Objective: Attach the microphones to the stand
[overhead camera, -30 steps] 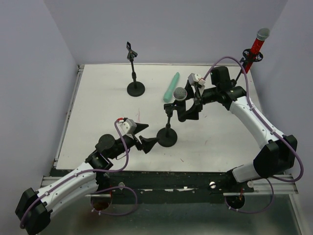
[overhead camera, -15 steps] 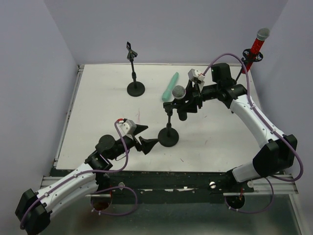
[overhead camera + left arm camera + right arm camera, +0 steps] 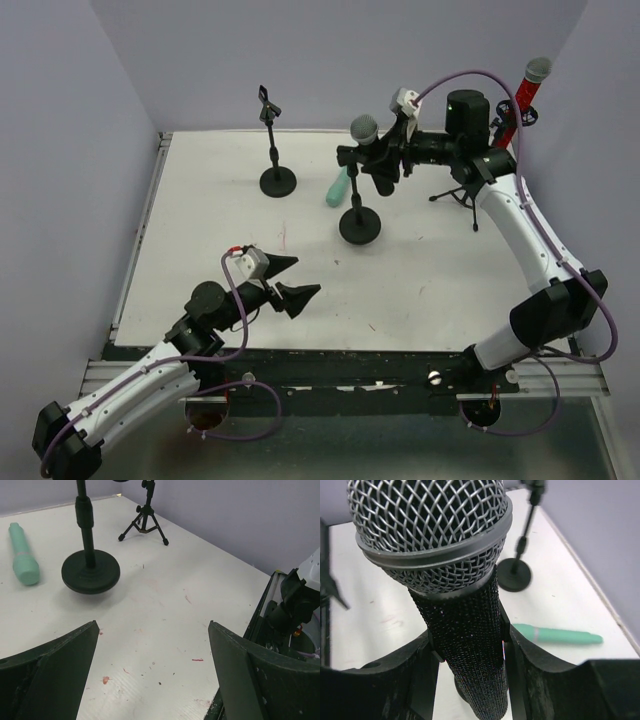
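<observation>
My right gripper (image 3: 385, 170) is shut on the black microphone (image 3: 366, 130), which has a silver mesh head and sits in the clip of a round-base stand (image 3: 359, 226). In the right wrist view the fingers (image 3: 540, 675) press both sides of its body (image 3: 470, 645). The stand's base seems to be just off the table in the left wrist view (image 3: 91, 572). The mint-green microphone (image 3: 337, 188) lies on the table behind that stand. The red microphone (image 3: 524, 92) stands in a tripod stand (image 3: 462, 193) at the back right. My left gripper (image 3: 291, 279) is open and empty near the front.
An empty round-base stand (image 3: 276, 150) with a clip on top stands at the back left. The table's front edge (image 3: 300, 350) runs just below my left gripper. Purple walls close in the table at the back and sides.
My right gripper has carried the black microphone and its round-base stand from the table's middle toward the back, in front of the mint-green microphone. My left arm has barely moved.
</observation>
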{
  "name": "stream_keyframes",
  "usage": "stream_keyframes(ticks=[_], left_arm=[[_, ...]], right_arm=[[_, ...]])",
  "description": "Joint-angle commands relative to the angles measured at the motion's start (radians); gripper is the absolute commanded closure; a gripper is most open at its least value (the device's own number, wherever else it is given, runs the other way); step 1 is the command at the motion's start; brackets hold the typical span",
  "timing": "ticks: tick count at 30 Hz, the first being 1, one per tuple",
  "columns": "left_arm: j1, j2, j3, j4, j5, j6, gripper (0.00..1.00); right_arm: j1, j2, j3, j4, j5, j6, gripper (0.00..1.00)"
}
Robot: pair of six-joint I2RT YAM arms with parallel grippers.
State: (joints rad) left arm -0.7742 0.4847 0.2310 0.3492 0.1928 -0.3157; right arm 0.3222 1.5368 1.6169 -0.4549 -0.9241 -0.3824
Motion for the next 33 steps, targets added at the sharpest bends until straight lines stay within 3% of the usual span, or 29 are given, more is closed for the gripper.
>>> stream_keyframes(ticks=[1, 10, 18, 24, 29, 33], left_arm=[[-0.002, -0.035, -0.015, -0.050, -0.024, -0.008, 0.02], [-0.002, -0.060, -0.016, -0.070, -0.030, -0.013, 0.02], [-0.002, -0.015, -0.009, -0.047, -0.024, -0.017, 0.02], [-0.002, -0.031, -0.016, -0.047, -0.026, -0.014, 0.02], [-0.002, -0.034, -0.016, -0.049, -0.023, -0.010, 0.02], [-0.002, -0.037, -0.015, -0.049, -0.020, -0.010, 0.02]], right_arm=[[-0.034, 0.068, 0.102, 0.200, 0.256, 0.117, 0.71], [-0.112, 0.206, 0.178, 0.370, 0.524, 0.189, 0.71], [-0.133, 0.299, 0.173, 0.444, 0.556, 0.217, 0.71], [-0.160, 0.257, 0.058, 0.521, 0.559, 0.255, 0.68], [-0.170, 0.191, -0.070, 0.558, 0.558, 0.261, 0.62], [-0.178, 0.142, -0.143, 0.571, 0.553, 0.270, 0.47]])
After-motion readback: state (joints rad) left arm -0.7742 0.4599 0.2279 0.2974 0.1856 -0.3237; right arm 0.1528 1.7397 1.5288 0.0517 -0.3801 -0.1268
